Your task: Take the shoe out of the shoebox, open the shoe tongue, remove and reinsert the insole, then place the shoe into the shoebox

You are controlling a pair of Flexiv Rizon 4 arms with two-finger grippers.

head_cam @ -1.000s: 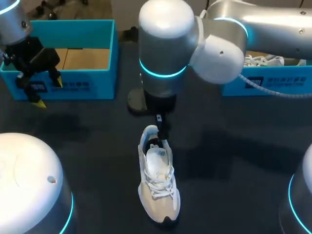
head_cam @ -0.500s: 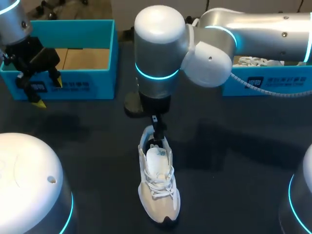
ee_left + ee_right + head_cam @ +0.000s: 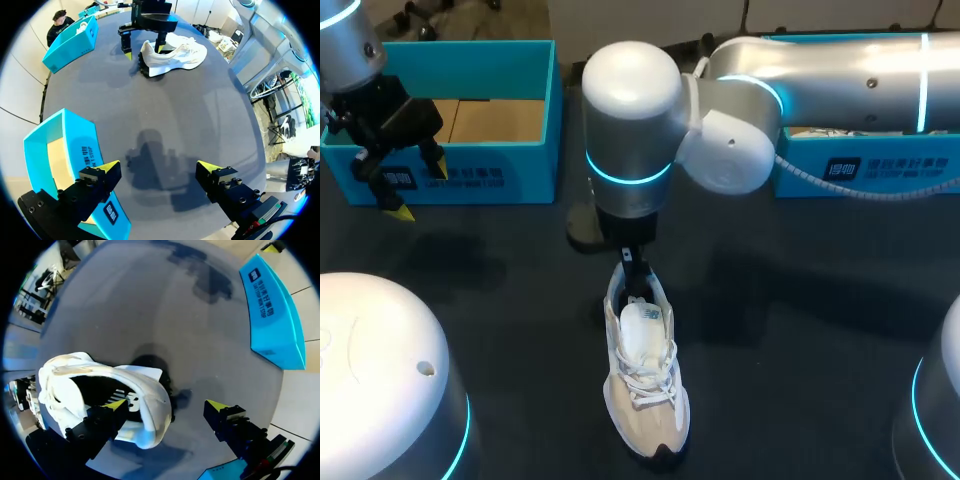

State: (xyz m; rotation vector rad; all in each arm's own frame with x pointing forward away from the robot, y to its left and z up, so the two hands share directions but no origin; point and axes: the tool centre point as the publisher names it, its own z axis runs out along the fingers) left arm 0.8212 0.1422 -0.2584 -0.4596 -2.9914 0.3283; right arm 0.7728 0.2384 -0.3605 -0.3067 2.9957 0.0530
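Loosely — right pincer straddles rounded white shoe heel.

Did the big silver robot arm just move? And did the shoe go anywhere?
Yes. The silver right arm swung a little sideways, toward the left blue shoebox, and its open right gripper shifted with it at the heel of the white lace-up shoe. Nothing was grabbed or let go. The shoe stayed put on the dark table, and the left gripper stayed open by the left shoebox.
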